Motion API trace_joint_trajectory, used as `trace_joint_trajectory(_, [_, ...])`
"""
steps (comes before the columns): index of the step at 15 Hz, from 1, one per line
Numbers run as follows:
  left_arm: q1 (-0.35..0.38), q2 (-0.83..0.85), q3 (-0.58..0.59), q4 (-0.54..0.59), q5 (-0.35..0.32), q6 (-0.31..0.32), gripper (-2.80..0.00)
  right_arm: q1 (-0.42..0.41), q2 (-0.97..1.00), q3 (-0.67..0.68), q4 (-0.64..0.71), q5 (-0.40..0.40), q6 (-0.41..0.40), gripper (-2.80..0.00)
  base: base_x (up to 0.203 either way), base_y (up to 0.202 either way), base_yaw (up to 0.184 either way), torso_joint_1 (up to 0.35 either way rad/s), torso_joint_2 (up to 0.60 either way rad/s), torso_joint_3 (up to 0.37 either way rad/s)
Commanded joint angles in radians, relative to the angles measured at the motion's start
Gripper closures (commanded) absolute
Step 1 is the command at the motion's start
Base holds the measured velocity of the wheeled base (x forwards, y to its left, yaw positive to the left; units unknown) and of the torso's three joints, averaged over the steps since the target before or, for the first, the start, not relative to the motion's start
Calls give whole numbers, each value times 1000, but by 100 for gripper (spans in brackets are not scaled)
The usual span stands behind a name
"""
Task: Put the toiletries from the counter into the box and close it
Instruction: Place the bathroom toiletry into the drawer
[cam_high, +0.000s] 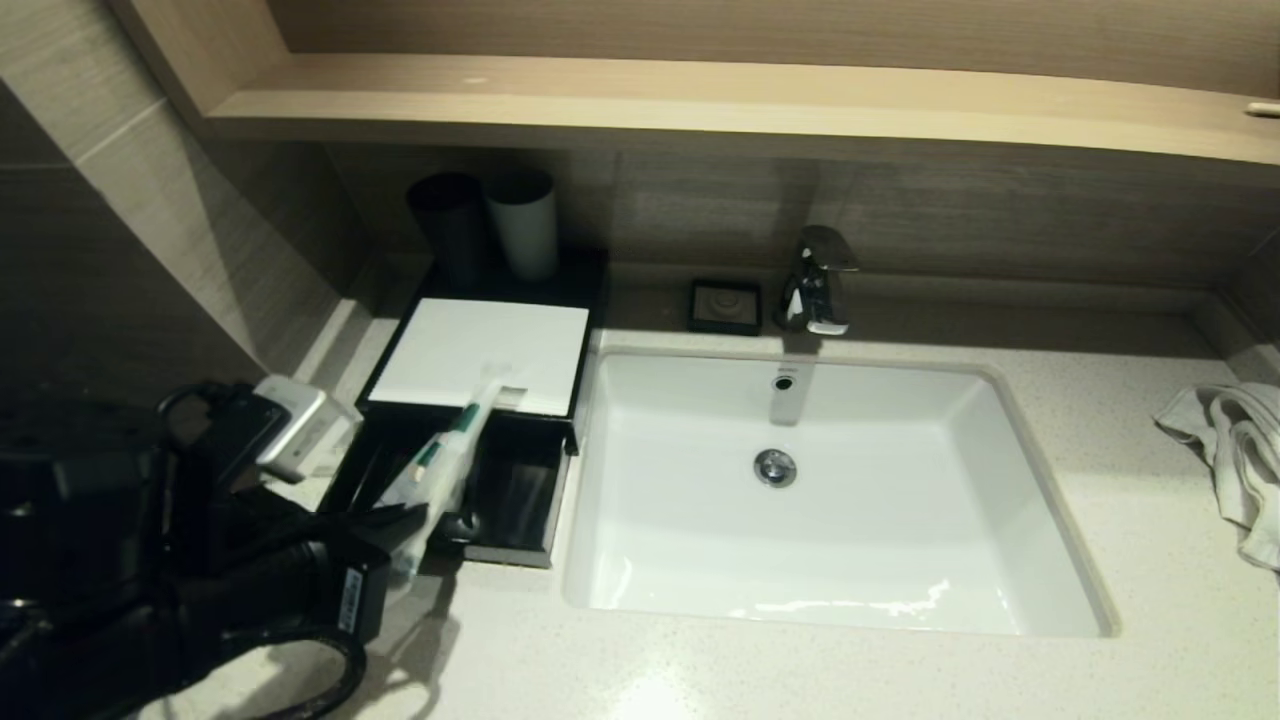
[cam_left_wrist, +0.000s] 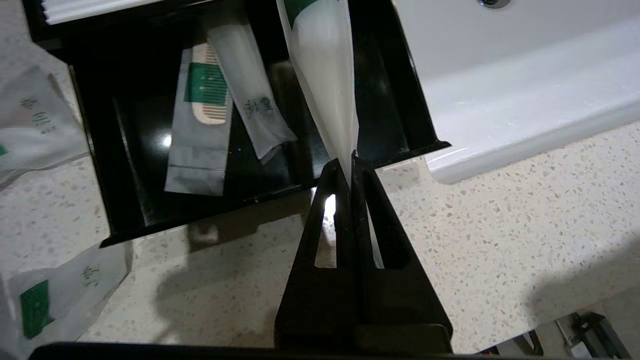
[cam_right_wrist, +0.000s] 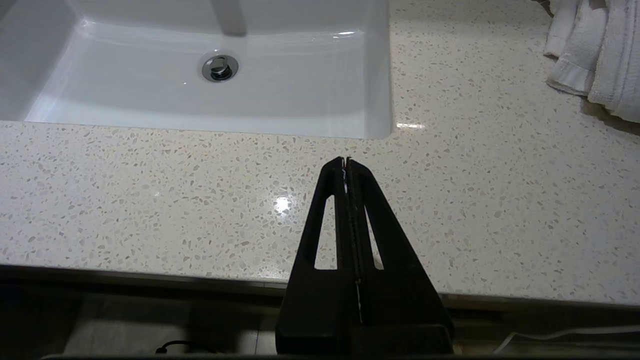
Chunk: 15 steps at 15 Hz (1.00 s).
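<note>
Left claw (cam_left_wrist: 351, 159): pressed together on the bottom edge of a toothbrush packet (cam_left_wrist: 322, 70), held at the near rim of the box (cam_left_wrist: 125, 200), above the bench (cam_left_wrist: 500, 210); in the head view the left claw (cam_high: 405, 520) sits at the lower left, by the box's front edge.

Toothbrush packet: a long, translucent white plastic sleeve, narrowing to the pinched end and widening away from it, with a green patch near the far end; in the head view the packet (cam_high: 447, 450) slants up over the open box, a green-tipped stick showing through it.

Box: black, shallow, open-topped, glossy inside, standing on the bench just left of the sink (cam_high: 830, 490); its white lid (cam_high: 480, 352) lies over the rear part, leaving the front part uncovered.

Inside the box: a comb packet (cam_left_wrist: 202, 125), clear with a green band and a pale tan comb visible, lying flat; a second narrow clear sachet (cam_left_wrist: 255, 95) with dark printed characters lies slanted, overlapping the comb packet's upper corner.

Still on the bench: two more clear packets beside the box, one with faint print (cam_left_wrist: 35, 125) and one bearing a green square (cam_left_wrist: 55, 300), both only partly in view.

Right claw (cam_right_wrist: 346, 161): pressed together, holding nothing, hovering over the speckled bench front near the sink's near corner.

Surroundings: a chrome tap (cam_high: 818, 280) behind the sink, a black cup (cam_high: 450, 225) and a grey cup (cam_high: 523, 225) behind the box, a crumpled white towel (cam_high: 1230, 450) at the far right.
</note>
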Motion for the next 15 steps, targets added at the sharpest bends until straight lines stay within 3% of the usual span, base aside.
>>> trace_joint_trajectory(1, [0, -18, -11, 9, 62, -12, 0, 0, 0, 0, 0, 0, -1, 0, 0, 0, 0, 0, 0, 0])
trace_joint_trajectory(5, [0, -71, -52, 175, 92, -34, 0, 0, 0, 0, 0, 0, -1, 0, 0, 0, 0, 0, 0, 0])
trace_joint_trajectory(11, [0, -57, -255, 583, 114, -211, 0, 0, 0, 0, 0, 0, -1, 0, 0, 0, 0, 0, 0, 0])
trace_joint_trajectory(13, [0, -19, -295, 638, 136, -265, 0, 0, 0, 0, 0, 0, -1, 0, 0, 0, 0, 0, 0, 0])
trace_joint_trajectory(15, [0, 11, -299, 639, 156, -271, 0, 0, 0, 0, 0, 0, -1, 0, 0, 0, 0, 0, 0, 0])
